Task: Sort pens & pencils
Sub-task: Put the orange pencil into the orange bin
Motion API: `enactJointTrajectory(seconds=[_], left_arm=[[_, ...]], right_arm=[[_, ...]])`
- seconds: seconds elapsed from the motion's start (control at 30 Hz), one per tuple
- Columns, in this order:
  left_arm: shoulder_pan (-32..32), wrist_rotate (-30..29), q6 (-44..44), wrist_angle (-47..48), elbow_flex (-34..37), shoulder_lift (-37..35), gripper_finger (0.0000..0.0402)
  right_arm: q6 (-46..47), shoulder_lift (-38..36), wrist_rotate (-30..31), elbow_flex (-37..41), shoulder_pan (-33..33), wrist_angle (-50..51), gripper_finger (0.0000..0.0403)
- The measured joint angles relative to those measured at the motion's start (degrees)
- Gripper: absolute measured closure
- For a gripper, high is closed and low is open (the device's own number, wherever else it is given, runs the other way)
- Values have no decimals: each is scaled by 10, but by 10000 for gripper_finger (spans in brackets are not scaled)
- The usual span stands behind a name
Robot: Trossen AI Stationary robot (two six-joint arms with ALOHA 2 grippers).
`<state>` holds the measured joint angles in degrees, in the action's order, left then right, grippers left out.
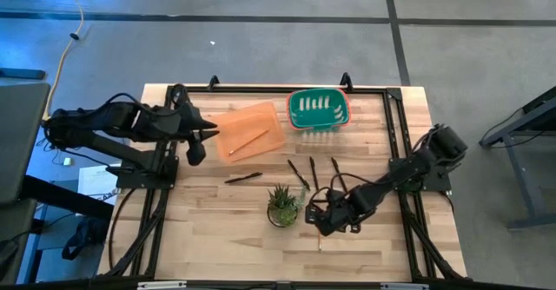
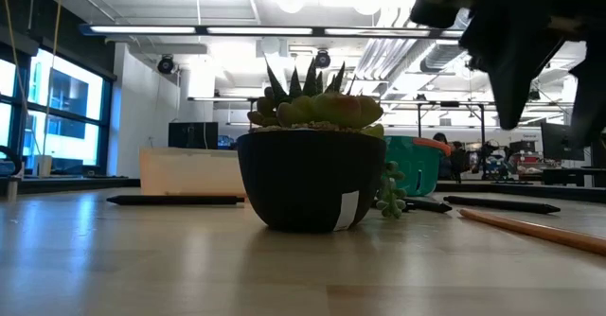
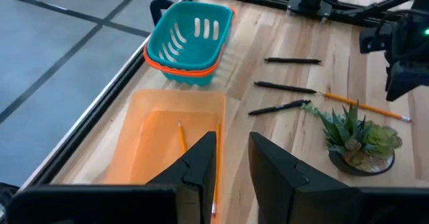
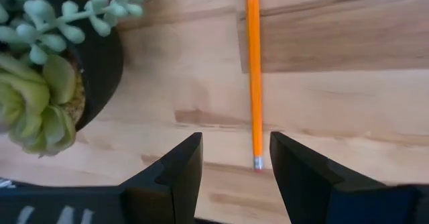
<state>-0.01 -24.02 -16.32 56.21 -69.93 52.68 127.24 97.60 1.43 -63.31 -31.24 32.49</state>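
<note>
Potted succulent (image 2: 308,165) fills the low view's centre, right gripper (image 1: 320,219) just right of it over a pencil (image 4: 254,70) on the table (image 1: 208,229).
Right gripper sits lower centre-right of the high view, fingers (image 4: 177,167) part open, holding nothing, the pencil's eraser end between them on the wood. Left gripper (image 1: 207,134) is upper left, over the left edge of the orange tray (image 1: 261,116), fingers (image 3: 201,160) narrowly apart, nothing gripped; they are well above the tray, not touching it. One pencil lies inside the tray. Three pens (image 3: 285,87) lie on the table above and right of the plant in the high view, a fourth pen (image 1: 243,178) just below the tray. Teal basket (image 1: 318,109) stands upper centre, right of the tray, stacked in an orange basket (image 3: 175,64).
</note>
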Motion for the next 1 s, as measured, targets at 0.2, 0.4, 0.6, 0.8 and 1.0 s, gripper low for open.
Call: enactJointTrajectory(seconds=[0.2,0.4,0.6,0.8,1.0], left_arm=[[0,-11,9,1,0,-4,325],[0,-11,13,1,0,-4,325],[0,-11,13,1,0,-4,325],[0,-11,10,1,0,-4,325],[0,-11,9,0,0,-4,325]], right_arm=[[-41,13,-1,0,-3,-45,238],[-17,14,-21,0,-3,-44,238],[-15,22,-47,0,-5,-40,238],[-15,36,-49,0,-7,-46,238],[-17,52,-48,0,-10,-50,238]])
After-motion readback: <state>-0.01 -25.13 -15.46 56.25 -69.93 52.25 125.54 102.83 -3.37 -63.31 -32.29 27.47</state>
